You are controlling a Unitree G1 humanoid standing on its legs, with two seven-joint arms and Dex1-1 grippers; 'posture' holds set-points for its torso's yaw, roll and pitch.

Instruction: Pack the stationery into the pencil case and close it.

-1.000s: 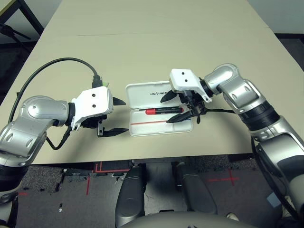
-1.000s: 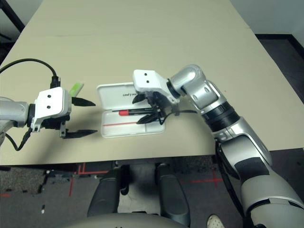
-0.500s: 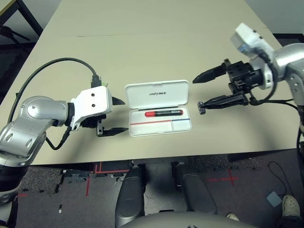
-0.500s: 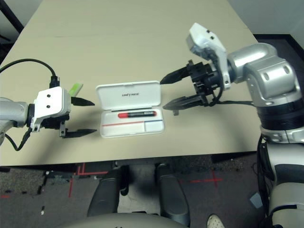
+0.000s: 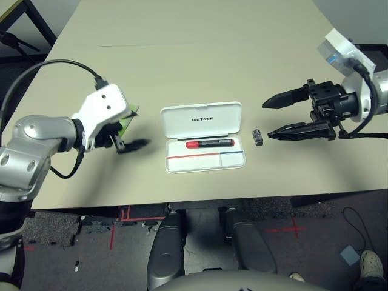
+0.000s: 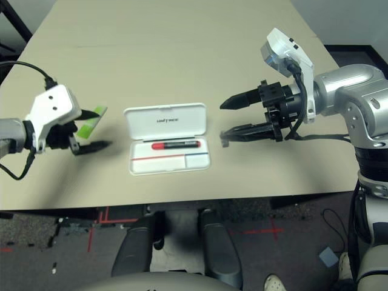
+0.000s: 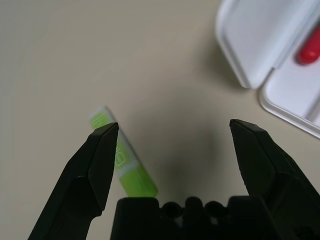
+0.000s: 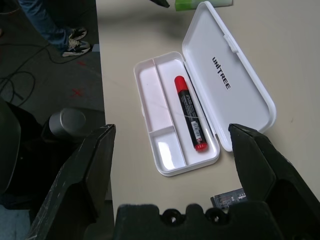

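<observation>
Both claws are spread wide and hold nothing. My left claw hangs low over the table on my left side, its fingers parted above the green bar. In the left wrist view one fingertip overlaps the bar's long edge; I cannot tell whether it touches. The bar lies flat on the table, well to the left of the pencil case, partly hidden under my left hand in the head views.

My right claw is off to the right of the case, pointing toward it, clear of the table as far as I can tell. One finger sits higher than the other with a broad gap between them.

The pencil case lies open near the middle of the table's front part, lid folded back flat away from me, lettering facing up. The red marker rests lengthwise in the tray's rear compartment, along the hinge side, red cap toward my left. A red and blue stripe runs along the tray in front of the marker.

The small dark metal piece sits on the table just beside the case's right end, between the case and my lower right finger, touching neither.

In the right wrist view, a person's legs and shoes show on the floor beyond the table edge.
</observation>
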